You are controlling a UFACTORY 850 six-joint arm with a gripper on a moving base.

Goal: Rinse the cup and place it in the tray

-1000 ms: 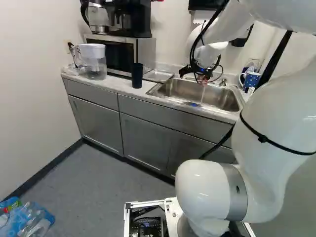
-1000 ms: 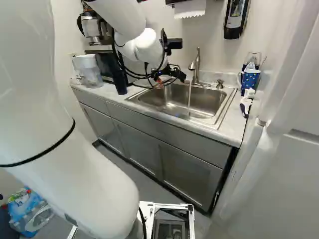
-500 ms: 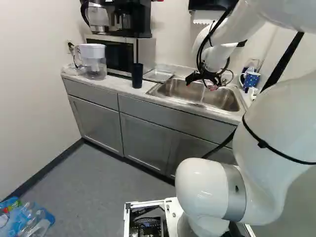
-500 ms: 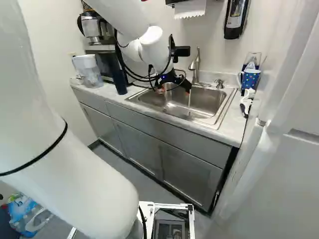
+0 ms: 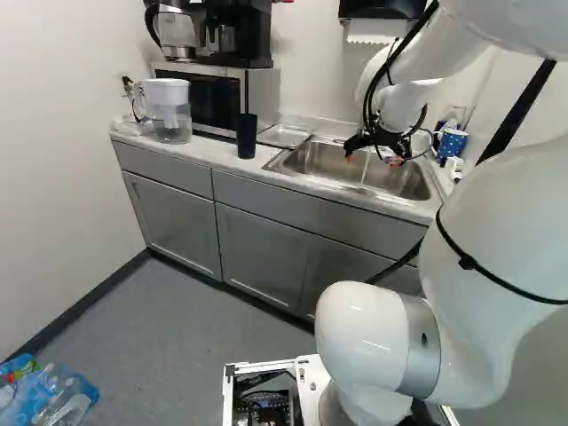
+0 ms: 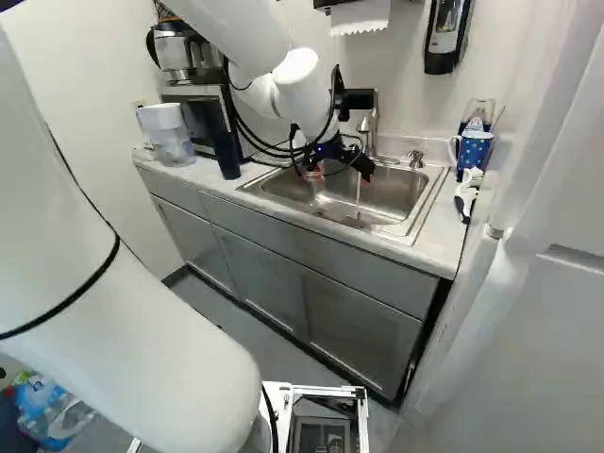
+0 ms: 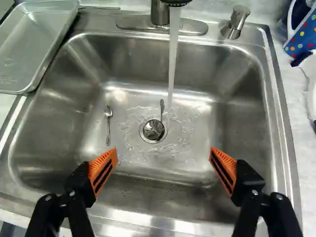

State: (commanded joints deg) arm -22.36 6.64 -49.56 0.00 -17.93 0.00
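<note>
My gripper (image 6: 340, 176) hangs over the sink (image 6: 396, 231), and nothing is between its fingers. The wrist view shows the gripper (image 7: 163, 152) with its orange pads wide apart, above the near part of the basin. Water (image 7: 173, 59) runs from the faucet (image 6: 369, 123) beside the drain (image 7: 153, 130). A silver tray (image 7: 37, 44) lies on the counter beside the sink and looks bare. No cup shows in the basin. A dark tumbler (image 5: 247, 136) stands on the counter past the tray, and a blue dotted mug (image 6: 474, 149) at the sink's other side.
A small spoon (image 7: 108, 123) lies in the basin; another spoon (image 7: 162, 109) rests at the drain. A water pitcher (image 5: 167, 111) and a microwave (image 5: 264, 93) stand beyond the tumbler. A soap dispenser (image 6: 444, 36) hangs on the wall. A white-handled brush (image 6: 464, 196) lies near the mug.
The arm has carried the empty gripper to the right in both base views and a little lower over the sink. The base and the counter things have stayed put.
</note>
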